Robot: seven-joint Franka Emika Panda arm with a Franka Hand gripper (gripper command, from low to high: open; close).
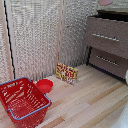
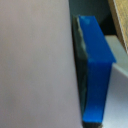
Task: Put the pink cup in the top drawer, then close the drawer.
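Note:
The pink recepticle [image 1: 105, 2] shows only as a pale pink patch at the top edge of the exterior view, above the storage unit [image 1: 107, 37], a brown dresser with silver bar handles. Its top drawer [image 1: 106, 26] looks pulled out, with a dark gap above the front panel. The arm itself shows only in part at that view's right edge. In the wrist view the cup's pale pink wall [image 2: 35, 50] fills most of the picture, and one blue finger pad [image 2: 96, 70] lies flat against it. My gripper [image 2: 40, 70] is shut on the cup; its other finger is hidden.
A red wire basket [image 1: 22, 100] with a blue rim stands on the wooden floor at the exterior view's left, a low red bowl [image 1: 45, 85] beside it. A small colourful box [image 1: 66, 73] leans against the white slatted wall. A white shape [image 1: 126, 76] shows at the right edge.

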